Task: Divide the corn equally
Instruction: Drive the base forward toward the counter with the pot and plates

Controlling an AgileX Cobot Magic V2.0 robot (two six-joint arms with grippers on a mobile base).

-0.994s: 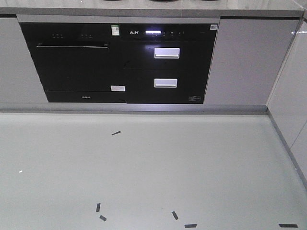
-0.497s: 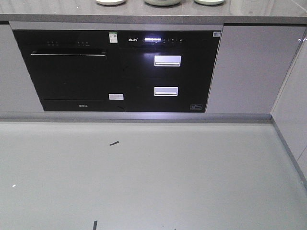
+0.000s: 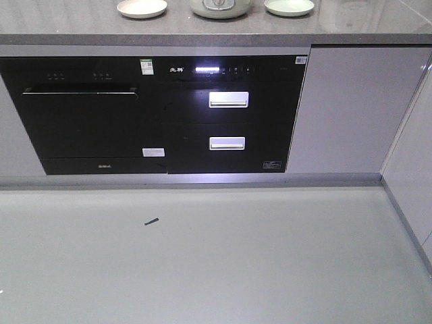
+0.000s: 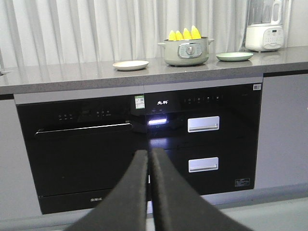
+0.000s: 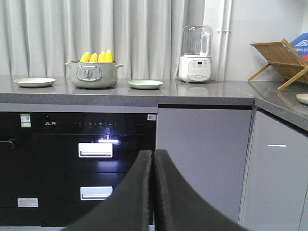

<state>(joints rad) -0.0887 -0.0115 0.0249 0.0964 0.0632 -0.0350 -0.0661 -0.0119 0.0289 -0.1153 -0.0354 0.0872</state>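
Several yellow corn [image 4: 185, 34] cobs stand upright in a pale green pot [image 4: 186, 52] on the grey countertop, far ahead of both grippers. In the right wrist view the corn [image 5: 97, 57] shows in the pot [image 5: 92, 73] at upper left. A cream plate [image 4: 130, 65] lies left of the pot and a green plate [image 4: 234, 56] lies right of it, both bare. My left gripper [image 4: 149, 153] is shut on nothing, low in front of the black appliances. My right gripper [image 5: 153, 154] is also shut and holds nothing. The front view shows only the pot's base [image 3: 221, 7], with no corn visible.
A white blender [image 5: 195, 53] stands right of the green plate [image 5: 145, 84]. A wooden rack [image 5: 281, 60] sits on the side counter at far right. Black built-in appliances [image 3: 88, 121] fill the cabinet front below the countertop [image 3: 378, 27]. A white cabinet wall [image 3: 412, 169] runs along the right.
The front view has closed in on the counter and risen. The plates and pot base have come into view at the top, and most floor tape marks have slid out at the bottom.
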